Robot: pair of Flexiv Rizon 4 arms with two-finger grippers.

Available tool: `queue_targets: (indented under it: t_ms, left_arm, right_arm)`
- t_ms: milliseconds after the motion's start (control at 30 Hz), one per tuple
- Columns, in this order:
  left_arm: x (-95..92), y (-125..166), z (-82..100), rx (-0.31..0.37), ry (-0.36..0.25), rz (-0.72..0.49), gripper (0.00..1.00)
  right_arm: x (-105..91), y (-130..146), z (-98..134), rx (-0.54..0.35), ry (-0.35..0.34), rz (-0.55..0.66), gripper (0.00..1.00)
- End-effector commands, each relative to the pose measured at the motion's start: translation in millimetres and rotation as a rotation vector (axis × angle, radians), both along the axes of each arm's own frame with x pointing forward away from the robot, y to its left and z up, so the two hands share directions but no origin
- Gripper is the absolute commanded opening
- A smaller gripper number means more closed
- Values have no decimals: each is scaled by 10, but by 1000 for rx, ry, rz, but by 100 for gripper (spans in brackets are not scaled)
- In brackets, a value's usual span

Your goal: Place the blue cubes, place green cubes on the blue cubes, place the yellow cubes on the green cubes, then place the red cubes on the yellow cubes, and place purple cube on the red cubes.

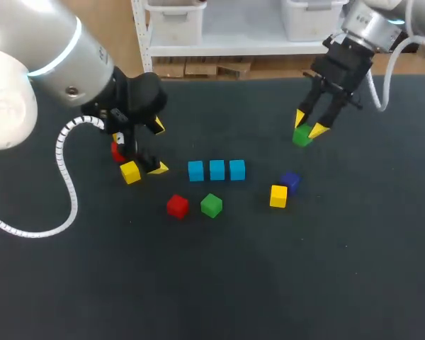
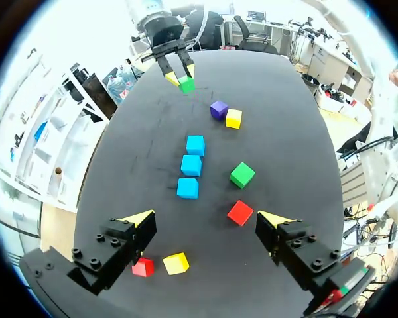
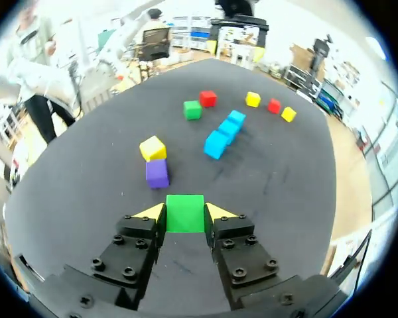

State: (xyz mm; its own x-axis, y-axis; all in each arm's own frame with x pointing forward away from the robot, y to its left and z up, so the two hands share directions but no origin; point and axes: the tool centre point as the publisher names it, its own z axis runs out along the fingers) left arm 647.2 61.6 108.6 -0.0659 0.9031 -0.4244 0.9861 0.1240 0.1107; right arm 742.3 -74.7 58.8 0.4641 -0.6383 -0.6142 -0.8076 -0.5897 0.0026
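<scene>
Dark flat surface (image 1: 326, 283) has no box or bowl, just small hard-looking cubes, with three blue cubes (image 1: 217, 170) in a row in the middle. Right jaws pinch a little green cube (image 1: 302, 134) at the far right by two flat sides; it looks light, stiff and a bit slippery. Left jaws gape wide, holding nothing, at the left.

We logged open table (image 1: 262, 117) between right gripper (image 1: 309, 124) and blue cubes (image 1: 217, 170); purple cube (image 1: 291, 180) and yellow cube (image 1: 278, 196) flanked the row's right end, red cube (image 1: 177, 206) and loose green cube (image 1: 211, 205) its near side.
</scene>
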Motion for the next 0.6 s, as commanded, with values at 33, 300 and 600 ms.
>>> queue_targets:
  t_ms: [33, 300, 600]
  left_arm:
    - [1, -2, -9, 0, -1, 1, 100]
    - [1, -2, -9, 0, -1, 1, 100]
    - [1, -2, -9, 0, -1, 1, 100]
  right_arm:
    - [-261, 46, 126, 81, -190, -252, 0]
    - [-395, 250, 190, 119, -239, -480, 0]
    - [-583, 644, 145, 151, -360, -699, 0]
